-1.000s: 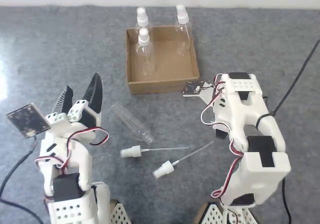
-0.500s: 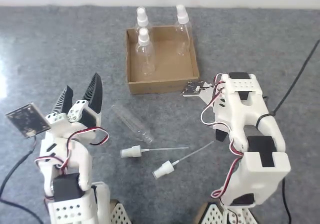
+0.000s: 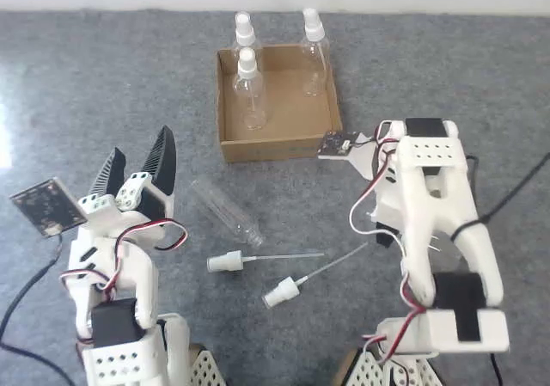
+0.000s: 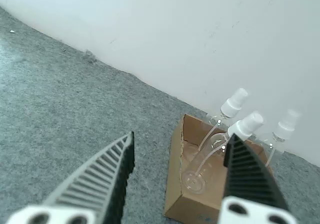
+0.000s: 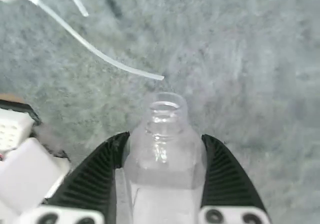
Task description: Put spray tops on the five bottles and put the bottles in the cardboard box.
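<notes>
The grey carpeted table (image 3: 103, 76) is carrying a brown cardboard box (image 3: 275, 150) at its far middle. The left gripper (image 3: 140, 145) is standing well short of the box with its black ribbed jaws spread wide, grasping nothing. The right gripper (image 5: 165, 138) is clenching a clear uncapped bottle (image 5: 162, 126) by the shoulder, with the open neck projecting beyond the jaws over the carpet. Three clear capped bottles (image 3: 249, 94) are standing at the box; whether the rearmost is inside cannot be told. A second clear uncapped bottle (image 3: 228, 210) is lying between the arms, near two loose white spray tops (image 3: 228, 261).
</notes>
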Controlling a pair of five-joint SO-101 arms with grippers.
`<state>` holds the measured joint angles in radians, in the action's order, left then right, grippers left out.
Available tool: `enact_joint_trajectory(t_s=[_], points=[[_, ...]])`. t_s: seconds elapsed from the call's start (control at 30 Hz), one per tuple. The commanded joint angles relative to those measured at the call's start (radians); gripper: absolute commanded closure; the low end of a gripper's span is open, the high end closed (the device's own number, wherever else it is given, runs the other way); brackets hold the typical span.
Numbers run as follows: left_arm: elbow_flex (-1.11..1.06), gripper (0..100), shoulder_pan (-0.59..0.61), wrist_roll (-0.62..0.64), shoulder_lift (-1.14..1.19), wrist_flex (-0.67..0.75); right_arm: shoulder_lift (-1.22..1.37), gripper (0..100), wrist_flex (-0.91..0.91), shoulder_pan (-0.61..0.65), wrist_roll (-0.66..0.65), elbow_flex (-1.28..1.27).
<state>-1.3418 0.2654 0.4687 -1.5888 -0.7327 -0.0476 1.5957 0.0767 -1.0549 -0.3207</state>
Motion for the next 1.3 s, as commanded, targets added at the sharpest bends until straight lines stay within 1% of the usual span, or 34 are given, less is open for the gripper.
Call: enact_joint_trajectory(t_s=[0.0,0.27,0.5,1.1,1.17,1.27], points=[[0.054,73,-0.006,-0.009,-0.018,0.029,-0.127,92.6,0.056,0.056,0.095,0.052],[0.054,73,-0.006,-0.009,-0.018,0.029,-0.277,92.6,0.068,0.177,0.319,0.051],[0.054,73,-0.006,-0.009,-0.018,0.029,-0.404,92.6,0.068,0.249,0.529,0.051],[0.054,73,-0.006,-0.009,-0.018,0.029,-0.599,92.6,0.059,0.254,1.000,0.051],[0.054,73,-0.005,-0.009,-0.018,0.029,-0.625,92.6,0.056,0.252,1.036,0.051],[0.054,73,-0.005,-0.009,-0.018,0.029,-0.667,92.6,0.056,0.252,1.056,0.051]])
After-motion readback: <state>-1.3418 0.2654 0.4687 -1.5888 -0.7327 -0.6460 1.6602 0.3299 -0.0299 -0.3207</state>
